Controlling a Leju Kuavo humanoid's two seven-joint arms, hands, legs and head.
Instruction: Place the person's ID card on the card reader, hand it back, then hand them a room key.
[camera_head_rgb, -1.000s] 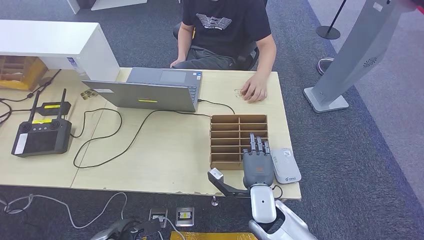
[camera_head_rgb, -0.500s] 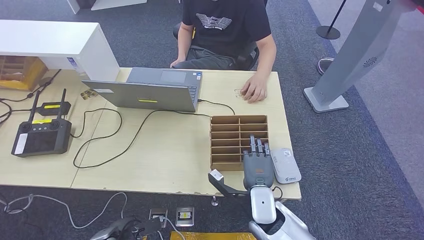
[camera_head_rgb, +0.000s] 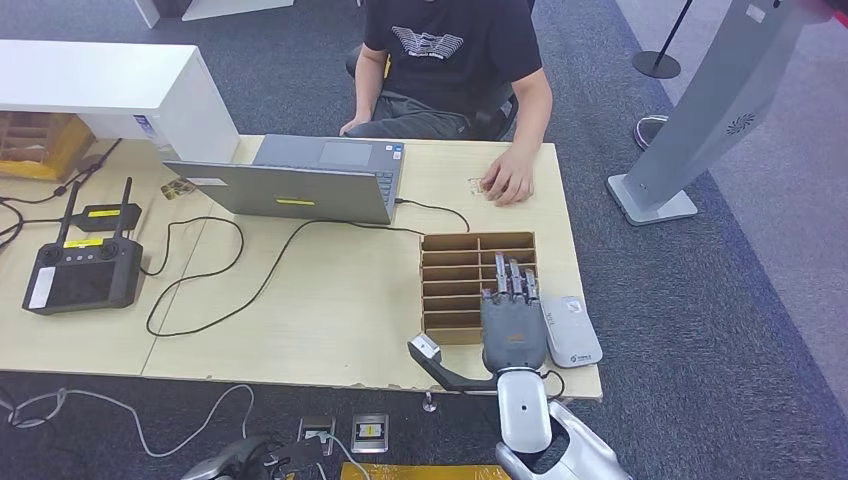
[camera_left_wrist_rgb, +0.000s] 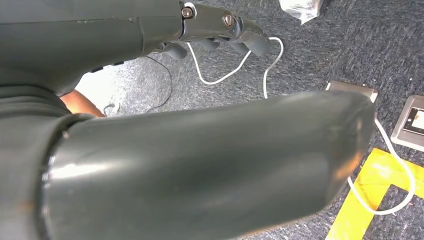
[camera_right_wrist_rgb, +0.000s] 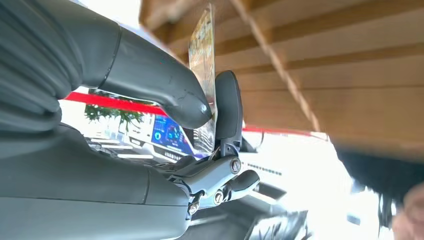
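1. Overhead, from the head view, the right hand (camera_head_rgb: 513, 325) lies over the near right part of the cardboard slot rack (camera_head_rgb: 450, 281), just beside the white card reader (camera_head_rgb: 570, 330) at the desk's (camera_head_rgb: 300, 320) near right corner. Across the desk, a person (camera_head_rgb: 450, 60) rests a hand (camera_head_rgb: 508, 182) near a laptop (camera_head_rgb: 300, 180).

2. From the left wrist view, the left hand (camera_left_wrist_rgb: 220, 35) hangs over grey carpet (camera_left_wrist_rgb: 320, 55) and a white cable (camera_left_wrist_rgb: 235, 65), fingers nearly straight, holding nothing.

3. From the right wrist view, thumb (camera_right_wrist_rgb: 150, 75) and a finger pinch a thin printed card (camera_right_wrist_rgb: 202, 75) upright against the rack's wooden slats.
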